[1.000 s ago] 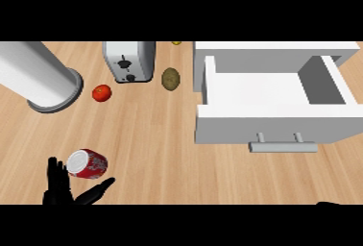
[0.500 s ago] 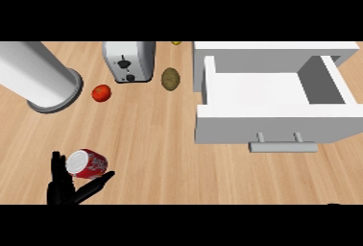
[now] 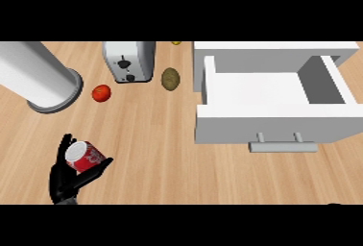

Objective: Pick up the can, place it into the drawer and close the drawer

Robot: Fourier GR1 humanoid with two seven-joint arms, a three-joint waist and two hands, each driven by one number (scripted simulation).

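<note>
Fingers (image 3: 65,144) of left hand (image 3: 65,180) curl round red, white-topped can (image 3: 85,157)

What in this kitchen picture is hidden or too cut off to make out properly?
- Right hand: only a dark sliver at the lower edge of the head view; fingers unreadable.
- Can: its underside is hidden by the left hand curled round it.
- Small yellow thing: cut by the top edge, too little to name.
- Grey cylinder: its top end runs out past the upper left edge.
</note>
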